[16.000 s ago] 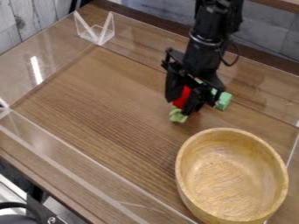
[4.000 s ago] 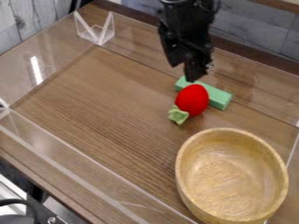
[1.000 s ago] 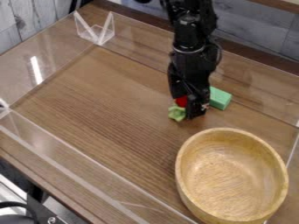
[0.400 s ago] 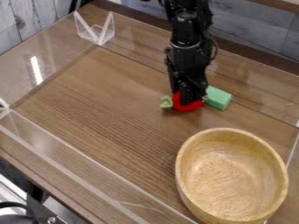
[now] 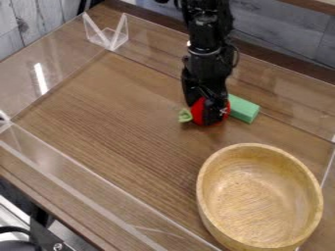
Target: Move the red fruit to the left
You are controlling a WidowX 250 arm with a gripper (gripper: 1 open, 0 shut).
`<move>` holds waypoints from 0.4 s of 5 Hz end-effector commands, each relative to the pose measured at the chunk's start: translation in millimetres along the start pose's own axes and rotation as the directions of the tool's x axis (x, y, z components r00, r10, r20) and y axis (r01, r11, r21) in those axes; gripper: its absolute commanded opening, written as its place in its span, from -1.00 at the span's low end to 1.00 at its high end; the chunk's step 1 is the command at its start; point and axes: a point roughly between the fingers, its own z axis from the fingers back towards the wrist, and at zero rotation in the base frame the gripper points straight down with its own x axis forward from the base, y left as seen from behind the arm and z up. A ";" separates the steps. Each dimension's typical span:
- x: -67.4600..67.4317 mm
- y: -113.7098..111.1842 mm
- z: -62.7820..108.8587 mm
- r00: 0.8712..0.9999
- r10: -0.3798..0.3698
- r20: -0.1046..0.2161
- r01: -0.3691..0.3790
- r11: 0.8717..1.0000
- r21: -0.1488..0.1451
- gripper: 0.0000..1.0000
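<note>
The small glossy red toy fruit with a pale-green leafy end sits on the brown wood-grain table, beyond the round tan wooden bowl and just beside the flat green rectangular block. The black metal claw is down over it, its parts standing wide around the fruit — nothing looks gripped.

The step in hand, I judge, is seating the grasp. Centre the claw on the round red body, not the leafy end, and keep the far side from snagging the block. Close gently, since a smooth round thing may squirt out; check that it rises with the claw — only then carry it left, low and level, and open once it rests on the wood.

The arm reaches in from the top edge of the view and points steeply down, the claw low near the tabletop.
</note>
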 end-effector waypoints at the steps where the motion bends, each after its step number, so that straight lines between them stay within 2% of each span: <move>1: 12.0 -2.4 8.1 0.999 0.017 0.039 -0.018 0.999 0.028 -1.00; 2: 15.6 -13.0 1.5 0.999 0.023 0.029 -0.023 0.999 0.024 -1.00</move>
